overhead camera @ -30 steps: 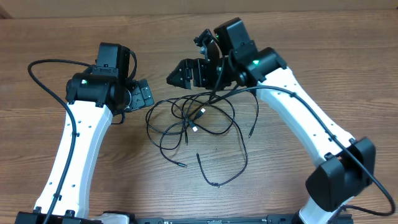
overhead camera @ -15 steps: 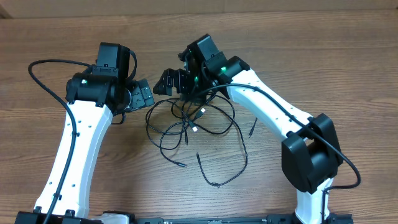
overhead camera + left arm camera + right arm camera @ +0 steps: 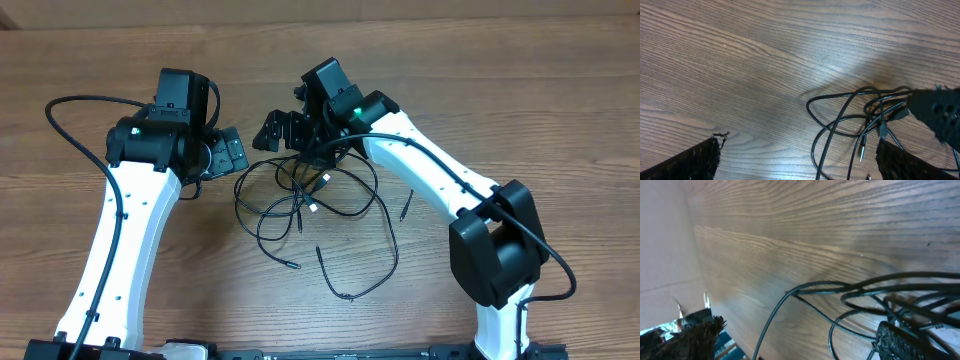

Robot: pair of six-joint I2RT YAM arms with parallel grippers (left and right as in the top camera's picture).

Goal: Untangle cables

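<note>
The cables are several thin black cords in a loose tangle on the wooden table, with plug ends trailing toward the front. My right gripper is open and hangs over the tangle's far edge; in the right wrist view cords run between its fingers. My left gripper is open just left of the tangle, not touching it. The left wrist view shows the cords, a silver-tipped plug between its fingers, and the right gripper at the right.
The wooden table has a light wall or edge along the far side. Loose cable ends lie at the front and to the right. A thick black arm cable loops at the left.
My right arm has swung left and come over the tangle's far edge; in the last half second it barely moved. The left arm and the cables have not moved.
</note>
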